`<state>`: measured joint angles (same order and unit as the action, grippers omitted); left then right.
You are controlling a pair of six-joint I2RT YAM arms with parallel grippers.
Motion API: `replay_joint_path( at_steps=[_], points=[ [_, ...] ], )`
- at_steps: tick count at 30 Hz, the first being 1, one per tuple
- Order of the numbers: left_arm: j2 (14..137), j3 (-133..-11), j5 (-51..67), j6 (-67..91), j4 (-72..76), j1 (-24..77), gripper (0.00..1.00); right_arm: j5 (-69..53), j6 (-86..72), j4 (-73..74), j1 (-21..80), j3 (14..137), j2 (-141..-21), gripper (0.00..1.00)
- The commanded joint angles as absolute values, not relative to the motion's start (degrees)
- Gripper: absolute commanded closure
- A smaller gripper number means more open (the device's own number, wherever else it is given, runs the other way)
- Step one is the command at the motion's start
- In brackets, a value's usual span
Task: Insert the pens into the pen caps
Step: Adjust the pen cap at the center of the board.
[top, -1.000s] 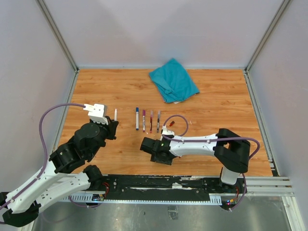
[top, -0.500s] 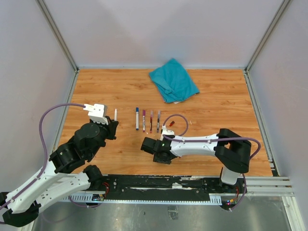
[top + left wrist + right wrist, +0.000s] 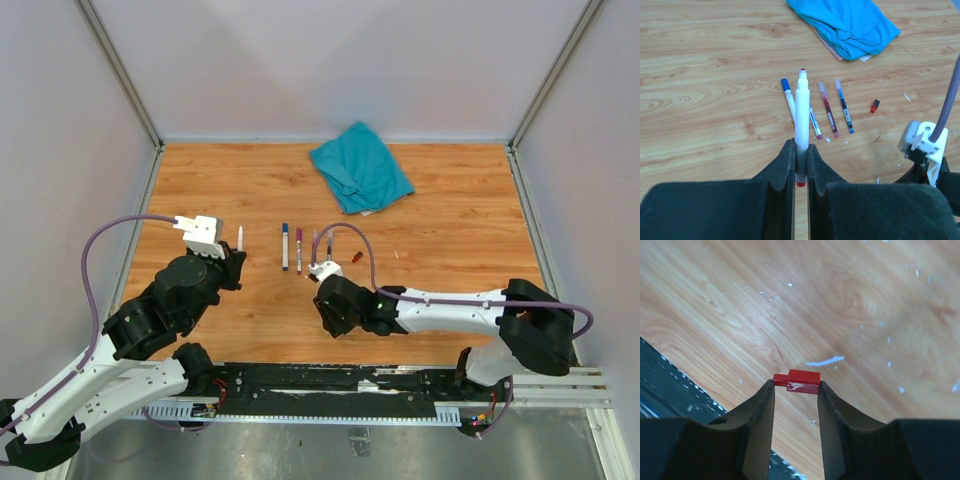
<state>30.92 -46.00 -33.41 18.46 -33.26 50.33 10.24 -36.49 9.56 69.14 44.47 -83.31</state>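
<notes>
- Wooden worktop (image 3: 450, 200), walled in by pale panels, carries all the items.
- One white-barrelled marker pen (image 3: 801, 117) with red ends is pinched near its lower end by the left arm's fingers (image 3: 782, 172), its tip pointing away from them, at the left of the scene.
- A small red plastic pen cap (image 3: 800, 380) is clamped crosswise between the right arm's fingers (image 3: 760, 410), above the near middle of the worktop.
- Four more pens (image 3: 298, 250) lie side by side at the centre.
- A second loose red cap (image 3: 357, 257) lies just right of that row.
- A crumpled teal cloth (image 3: 360, 168) lies at the far side.
</notes>
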Motion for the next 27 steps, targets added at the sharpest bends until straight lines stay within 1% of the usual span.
replay_joint_path(
  at_steps=[1, 4, 6, 11, 14, 17, 21, 24, 27],
  points=[
    [30.4, -46.9, -33.9, 18.3, -32.6, 50.0, 1.00, 0.8, -7.2, 12.5, 68.1, 49.8, -85.8, 0.95],
    [30.4, -46.8, -33.9, 18.3, -32.6, 50.0, 1.00, 0.6, 0.1, 21.5, 68.0, 55.3, -91.3, 0.99],
    [30.4, -46.9, -33.8, 18.3, -32.6, 50.0, 0.99, 1.4, 2.9, 25.8, 68.1, 57.9, -95.0, 0.99],
    [30.3, -46.9, -34.0, 18.4, -32.7, 50.0, 0.99, 0.4, 6.9, 29.8, 68.1, 62.5, -101.0, 0.99],
    [30.3, -47.0, -34.1, 18.5, -32.7, 50.0, 0.99, 0.6, 7.7, 30.6, 68.0, 63.6, -103.3, 0.95],
    [30.3, -47.0, -34.2, 18.5, -32.8, 50.0, 0.99, 0.9, 8.1, 30.7, 68.1, 63.9, -104.7, 0.82],
    [30.4, -47.0, -34.4, 18.5, -32.8, 50.0, 0.99, 0.9, 7.8, 30.6, 68.0, 63.6, -104.8, 0.59],
    [30.4, -46.9, -34.4, 18.5, -32.7, 50.0, 1.00, 1.3, 6.9, 29.7, 68.1, 63.1, -101.3, 0.47],
    [30.5, -46.8, -34.3, 18.5, -32.3, 50.0, 1.00, 2.4, 4.9, 27.9, 68.0, 62.4, -95.4, 0.38]
  ],
)
